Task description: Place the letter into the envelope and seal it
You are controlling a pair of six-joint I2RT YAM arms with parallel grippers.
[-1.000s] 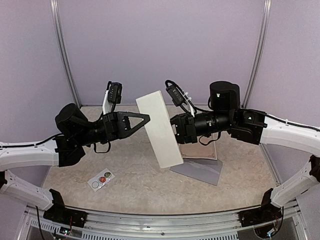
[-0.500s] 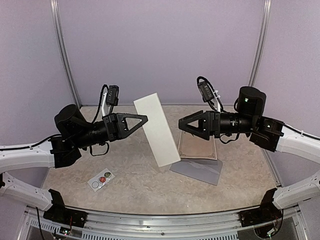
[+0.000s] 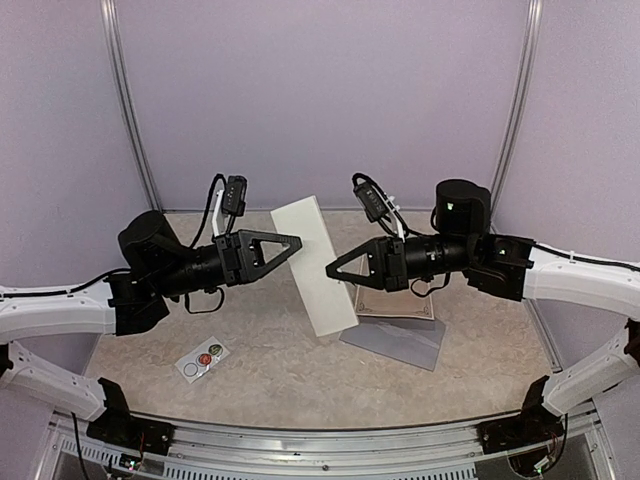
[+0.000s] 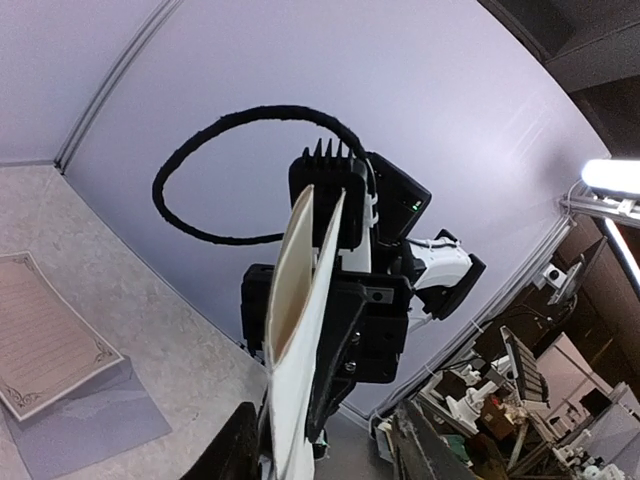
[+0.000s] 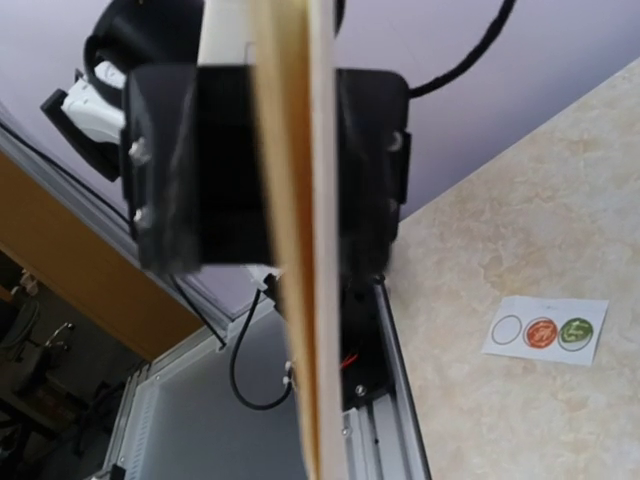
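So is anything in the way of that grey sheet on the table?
Yes: a bordered printed sheet lies on top of the grey sheet, covering its far part. The right gripper pinches the cream envelope.

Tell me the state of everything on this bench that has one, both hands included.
cream envelope: off the table, tilted, its two layers parted at the edge.
right hand: shut on the cream envelope.
left hand: open, a finger on either side of the cream envelope.
bordered sheet: lying flat on the grey sheet, not inside it.
grey sheet: flat on the table.
sticker card: flat on the table, untouched.
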